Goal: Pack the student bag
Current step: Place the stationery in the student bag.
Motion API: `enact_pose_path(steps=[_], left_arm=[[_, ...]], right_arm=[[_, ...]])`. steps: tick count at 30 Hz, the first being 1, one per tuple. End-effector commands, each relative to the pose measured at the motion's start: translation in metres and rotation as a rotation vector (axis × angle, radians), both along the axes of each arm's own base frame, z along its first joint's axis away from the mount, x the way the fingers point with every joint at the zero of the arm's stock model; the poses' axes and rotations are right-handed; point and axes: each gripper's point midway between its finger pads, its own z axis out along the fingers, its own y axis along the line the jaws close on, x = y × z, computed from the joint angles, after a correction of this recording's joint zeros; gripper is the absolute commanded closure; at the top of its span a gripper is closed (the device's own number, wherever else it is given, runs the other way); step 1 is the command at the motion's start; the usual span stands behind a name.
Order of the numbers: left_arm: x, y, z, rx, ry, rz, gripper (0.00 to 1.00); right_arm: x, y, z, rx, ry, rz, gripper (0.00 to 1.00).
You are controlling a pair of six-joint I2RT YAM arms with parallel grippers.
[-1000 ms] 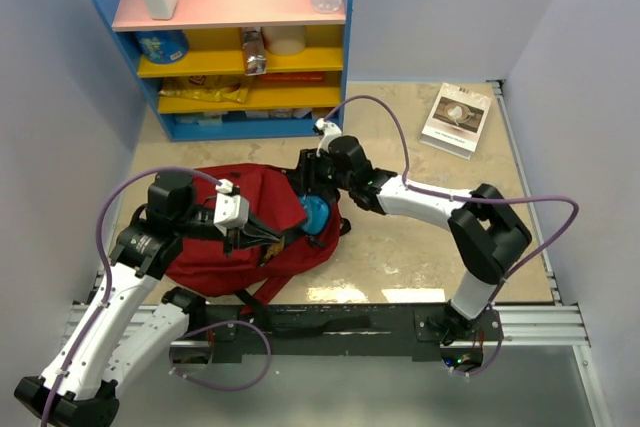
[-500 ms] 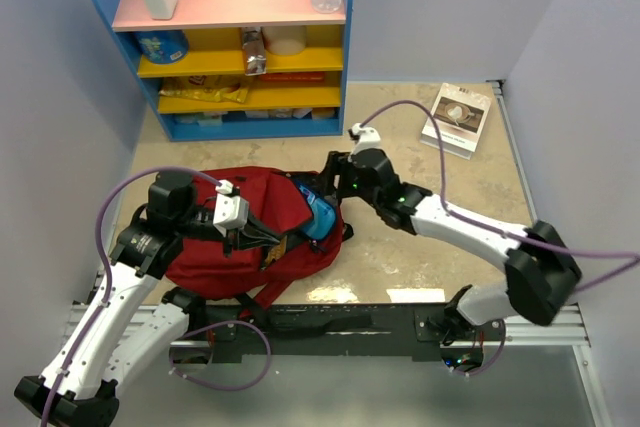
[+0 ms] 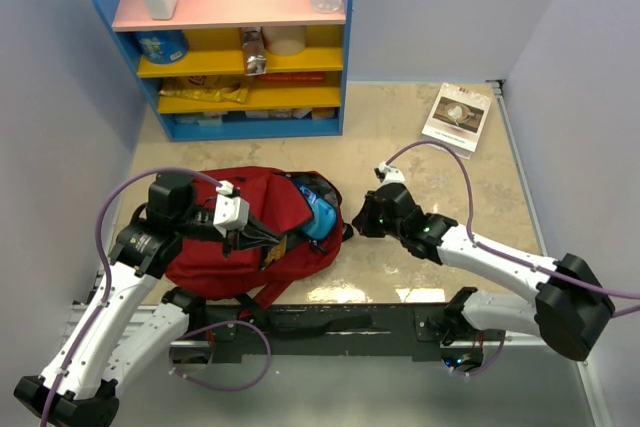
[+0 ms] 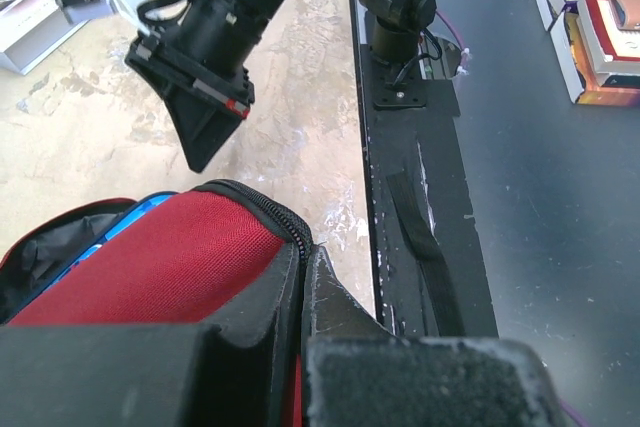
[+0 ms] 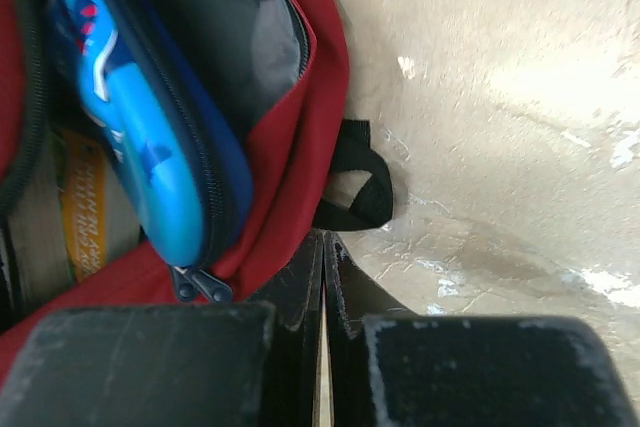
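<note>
From above, the student bag (image 3: 270, 187) lies near-left on the table, long axis left-right, open mouth facing right. Left wrist: left gripper (image 4: 305, 255) pinches its zipper edge. Right wrist: right gripper (image 5: 323, 247) closed, empty (blue pencil case (image 5: 150, 137) sits inside).

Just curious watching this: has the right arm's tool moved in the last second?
Yes. The right tool withdrew rightward out of the dark red fabric backpack, away from the blue shelf unit.
</note>
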Motion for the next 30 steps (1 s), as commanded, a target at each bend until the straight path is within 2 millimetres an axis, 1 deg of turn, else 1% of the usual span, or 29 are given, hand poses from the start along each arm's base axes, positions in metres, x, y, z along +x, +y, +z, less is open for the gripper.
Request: enact_pose_path(steps=[1, 2, 3, 4, 5, 6, 7, 8, 9, 10, 11, 12, 14, 15, 17, 18, 20, 21, 22, 23, 24, 25, 26, 27, 28, 29, 30], left_arm=[[-0.005, -0.003, 0.033, -0.064, -0.118, -0.053, 1.0], [-0.004, -0.003, 0.033, -0.063, -0.115, -0.051, 1.0], [-0.004, -0.003, 0.034, -0.065, -0.119, -0.052, 1.0], [-0.004, -0.003, 0.034, -0.064, -0.118, -0.051, 1.0], [-0.004, -0.003, 0.034, -0.065, -0.119, -0.051, 1.0], [-0.004, -0.003, 0.034, -0.065, -0.118, -0.051, 1.0], [-0.004, -0.003, 0.034, -0.065, -0.119, -0.051, 1.0], [-0.004, -0.003, 0.034, -0.066, -0.121, -0.051, 1.0], [-0.004, -0.003, 0.035, -0.068, -0.125, -0.05, 1.0], [-0.004, -0.003, 0.035, -0.067, -0.125, -0.051, 1.0], [-0.004, -0.003, 0.034, -0.068, -0.128, -0.051, 1.0], [-0.004, -0.003, 0.033, -0.067, -0.125, -0.051, 1.0], [-0.005, -0.003, 0.034, -0.07, -0.129, -0.052, 1.0], [-0.006, -0.002, 0.034, -0.07, -0.129, -0.052, 1.0], [-0.006, -0.002, 0.034, -0.071, -0.129, -0.055, 1.0], [-0.007, -0.002, 0.032, -0.07, -0.126, -0.055, 1.0], [-0.008, -0.002, 0.033, -0.073, -0.128, -0.059, 1.0], [-0.008, -0.002, 0.033, -0.074, -0.126, -0.06, 1.0], [-0.008, -0.002, 0.033, -0.074, -0.123, -0.061, 1.0], [-0.009, -0.002, 0.034, -0.075, -0.126, -0.063, 1.0], [-0.01, -0.002, 0.035, -0.076, -0.129, -0.064, 1.0], [-0.01, -0.002, 0.035, -0.075, -0.127, -0.068, 1.0], [-0.011, -0.002, 0.035, -0.074, -0.124, -0.07, 1.0], [-0.012, -0.002, 0.034, -0.074, -0.125, -0.075, 1.0], [-0.013, -0.001, 0.033, -0.073, -0.122, -0.078, 1.0], [-0.014, -0.001, 0.033, -0.074, -0.123, -0.081, 1.0], [-0.015, -0.002, 0.034, -0.077, -0.12, -0.088, 1.0]], right_arm=[[0.003, 0.024, 0.003, 0.074, 0.043, 0.02, 1.0], [0.004, 0.029, 0.003, 0.078, 0.05, 0.03, 1.0], [0.008, 0.037, 0.011, 0.097, 0.037, 0.04, 1.0], [0.005, 0.045, 0.013, 0.101, 0.038, 0.06, 1.0], [0.006, 0.049, 0.008, 0.092, 0.05, 0.066, 1.0], [0.009, 0.056, 0.015, 0.101, 0.04, 0.071, 1.0], [0.007, 0.062, 0.016, 0.105, 0.047, 0.077, 1.0], [0.007, 0.066, 0.012, 0.098, 0.059, 0.08, 1.0], [0.008, 0.074, 0.019, 0.11, 0.05, 0.091, 1.0], [0.009, 0.078, 0.02, 0.112, 0.053, 0.088, 1.0], [0.011, 0.081, 0.014, 0.094, 0.063, 0.088, 1.0], [0.016, 0.086, 0.019, 0.1, 0.054, 0.085, 1.0], [0.022, 0.091, 0.019, 0.096, 0.053, 0.078, 1.0], [0.027, 0.097, 0.02, 0.098, 0.049, 0.076, 1.0], [0.035, 0.101, 0.018, 0.094, 0.049, 0.053, 1.0], [0.043, 0.108, 0.018, 0.092, 0.044, 0.044, 1.0], [0.051, 0.117, 0.019, 0.11, 0.052, 0.026, 1.0], [0.061, 0.128, 0.019, 0.115, 0.05, 0.023, 1.0], [0.066, 0.133, 0.02, 0.121, 0.045, 0.019, 1.0], [0.074, 0.144, 0.03, 0.146, 0.026, 0.021, 1.0], [0.08, 0.147, 0.03, 0.147, 0.02, 0.009, 1.0], [0.083, 0.152, 0.02, 0.134, 0.035, 0.005, 1.0], [0.091, 0.158, 0.029, 0.153, 0.015, -0.004, 1.0], [0.095, 0.159, 0.03, 0.158, 0.006, -0.016, 1.0], [0.096, 0.16, 0.025, 0.149, 0.01, -0.018, 1.0], [0.101, 0.166, 0.033, 0.176, -0.015, -0.019, 1.0], [0.106, 0.166, 0.032, 0.173, -0.023, -0.035, 1.0]])
